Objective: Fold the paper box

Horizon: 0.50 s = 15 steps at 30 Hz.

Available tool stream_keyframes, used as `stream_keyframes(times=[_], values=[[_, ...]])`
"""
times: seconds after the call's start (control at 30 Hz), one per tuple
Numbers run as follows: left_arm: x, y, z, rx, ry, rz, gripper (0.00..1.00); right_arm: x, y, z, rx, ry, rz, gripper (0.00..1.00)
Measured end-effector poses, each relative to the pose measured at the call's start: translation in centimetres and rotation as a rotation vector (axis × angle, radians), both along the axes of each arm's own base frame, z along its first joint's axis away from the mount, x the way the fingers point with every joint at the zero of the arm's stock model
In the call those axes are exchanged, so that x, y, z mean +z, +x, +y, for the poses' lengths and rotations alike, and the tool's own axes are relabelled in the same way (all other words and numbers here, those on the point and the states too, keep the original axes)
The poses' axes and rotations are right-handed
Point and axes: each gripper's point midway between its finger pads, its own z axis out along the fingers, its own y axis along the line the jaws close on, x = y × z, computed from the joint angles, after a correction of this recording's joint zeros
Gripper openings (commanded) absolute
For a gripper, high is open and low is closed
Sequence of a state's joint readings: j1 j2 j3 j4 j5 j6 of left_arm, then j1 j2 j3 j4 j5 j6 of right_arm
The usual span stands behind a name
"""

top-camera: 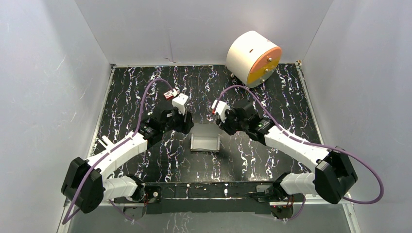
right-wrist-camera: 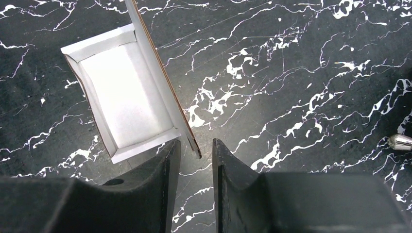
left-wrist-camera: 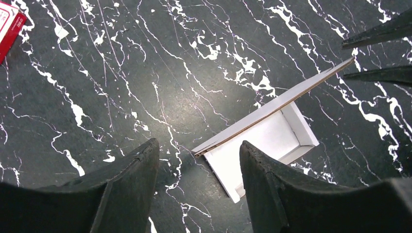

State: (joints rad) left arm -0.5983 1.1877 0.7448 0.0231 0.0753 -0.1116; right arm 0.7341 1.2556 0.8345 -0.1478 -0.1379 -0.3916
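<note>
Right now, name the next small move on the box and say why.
Probably ease the right gripper forward over the upright flap of the box: the flap's end sits only just inside the narrow gap between its fingers.

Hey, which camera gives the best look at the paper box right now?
Right wrist: the paper box sits close, its floor, low walls and tall flap all clear. Left wrist hides one near corner; top external shows it whole but small.
</note>
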Motion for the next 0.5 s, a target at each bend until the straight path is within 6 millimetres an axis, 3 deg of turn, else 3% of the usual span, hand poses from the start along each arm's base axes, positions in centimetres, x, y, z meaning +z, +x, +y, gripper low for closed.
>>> stream_keyframes(times=[0.27,0.5], values=[[0.08,-0.46,-0.23,-0.099,0.056,-0.028,0.46,-0.41,0.20,-0.18,0.001,-0.003,0.014,0.24],[0.07,-0.78,-0.80,-0.169,0.080,-0.019,0.44,-0.45,0.01,-0.03,0.018,0.008,0.026,0.21]])
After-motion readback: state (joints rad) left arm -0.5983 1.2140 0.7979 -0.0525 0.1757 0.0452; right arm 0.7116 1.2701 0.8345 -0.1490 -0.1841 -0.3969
